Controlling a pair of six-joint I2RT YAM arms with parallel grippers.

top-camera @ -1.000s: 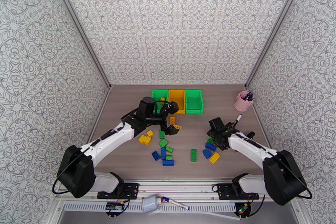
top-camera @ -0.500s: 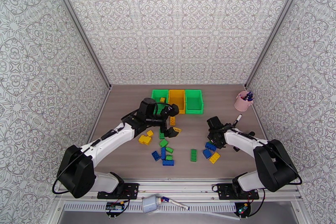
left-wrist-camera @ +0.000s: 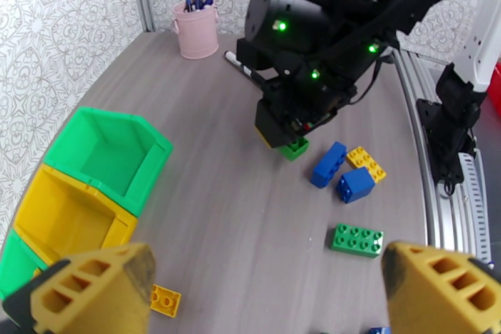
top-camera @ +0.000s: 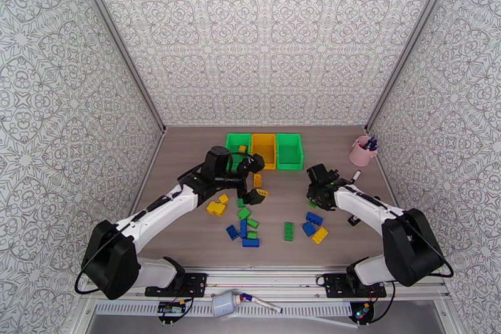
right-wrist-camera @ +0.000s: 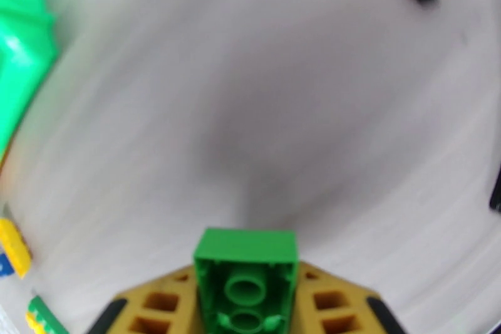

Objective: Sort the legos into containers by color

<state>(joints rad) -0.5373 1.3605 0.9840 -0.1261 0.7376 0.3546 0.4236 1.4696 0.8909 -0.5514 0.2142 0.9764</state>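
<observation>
My right gripper (top-camera: 313,197) is shut on a small green lego (right-wrist-camera: 245,260) and holds it just above the table; the left wrist view has that gripper (left-wrist-camera: 283,136) with the green lego (left-wrist-camera: 294,149) under it. The left gripper (top-camera: 253,180) hangs open and empty over yellow legos (top-camera: 260,193), its fingers (left-wrist-camera: 94,291) wide apart. More legos lie in a loose group (top-camera: 244,227), and blue ones (top-camera: 313,219) sit by the right arm. The containers stand in a row: green (top-camera: 238,141), yellow (top-camera: 263,148), green (top-camera: 289,150).
A pink cup of pens (top-camera: 362,151) stands at the far right, with a marker pen (top-camera: 355,176) lying near it. A green lego (top-camera: 289,230) lies alone at the front middle. Patterned walls close in the table on three sides.
The right gripper has shut on the green lego and lifted it slightly, still near the blue and yellow ones. The left arm shifted slightly, still open.
</observation>
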